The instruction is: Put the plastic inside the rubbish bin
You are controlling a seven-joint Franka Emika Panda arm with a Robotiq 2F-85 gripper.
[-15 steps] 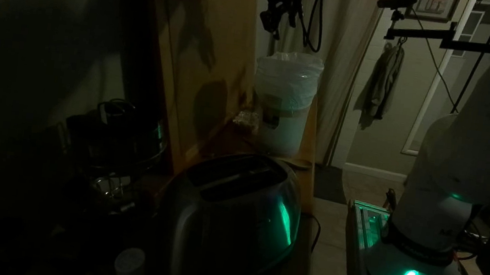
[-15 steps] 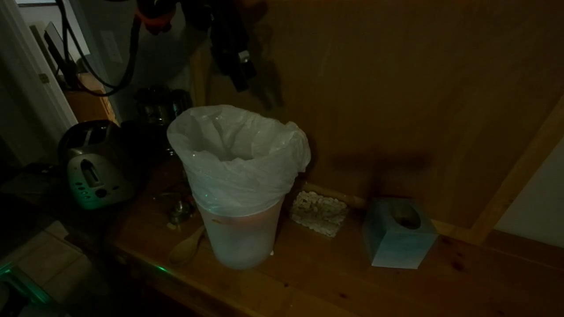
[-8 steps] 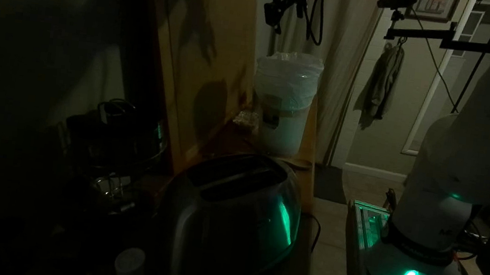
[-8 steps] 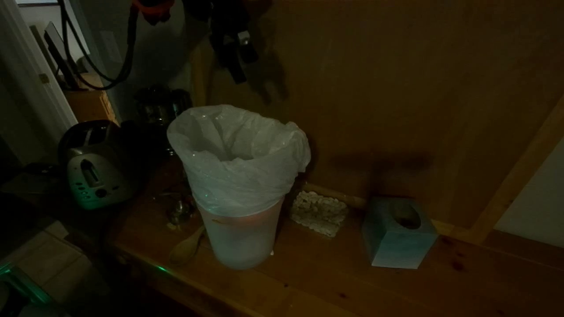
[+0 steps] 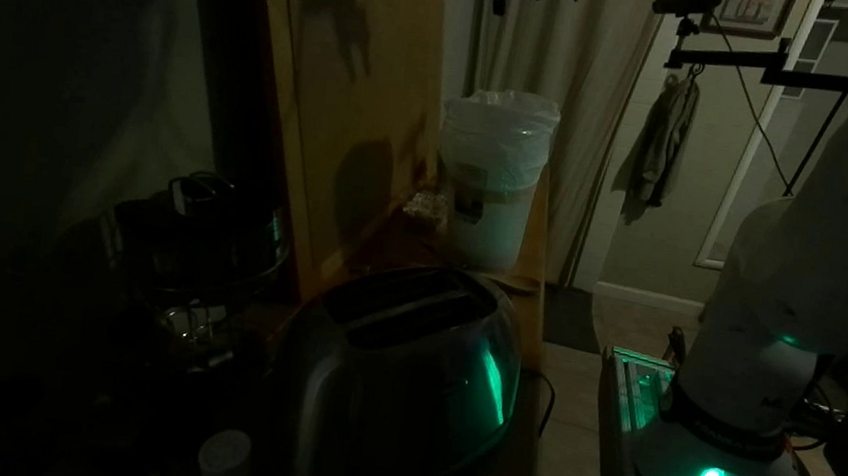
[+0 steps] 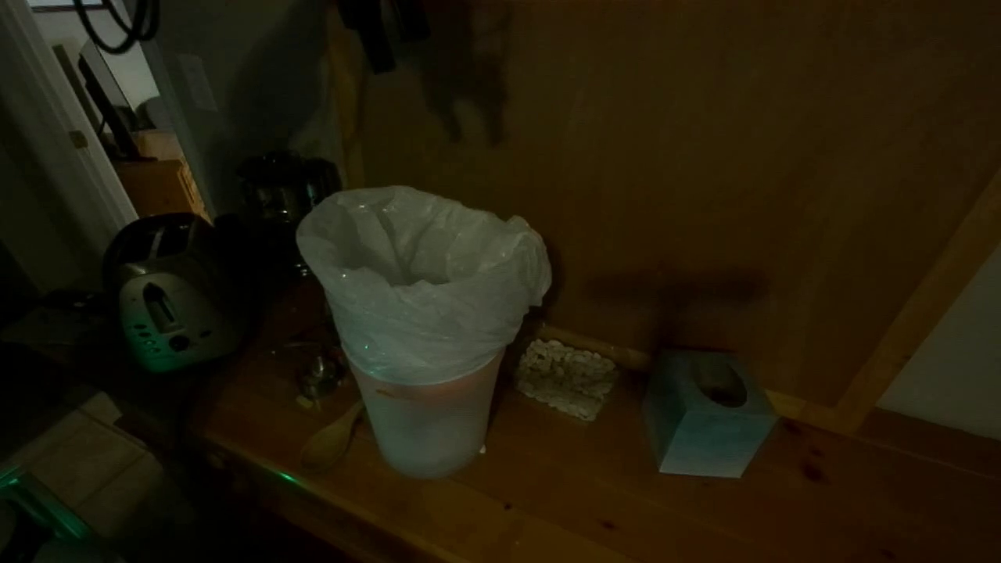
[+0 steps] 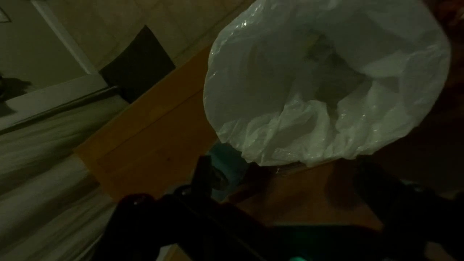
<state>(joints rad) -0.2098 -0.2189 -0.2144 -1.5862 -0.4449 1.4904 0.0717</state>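
While agape, end effector [image 5: 517,3] above bin [image 6: 432,428]

I am inspecting a knotted wooden worktop [image 6: 579,485] in an exterior view. The rubbish bin [image 6: 434,422] is standing upright on it. I am noting a wooden spoon [image 6: 327,444] and a small shiny object [image 6: 319,378] lying near the bin's base; opposite them, a pebble-textured rectangular item [image 6: 567,379] is resting between bin and tissue box [image 6: 713,438]. A toaster [image 6: 176,313] is standing farther along, its footing obscured by darkness.
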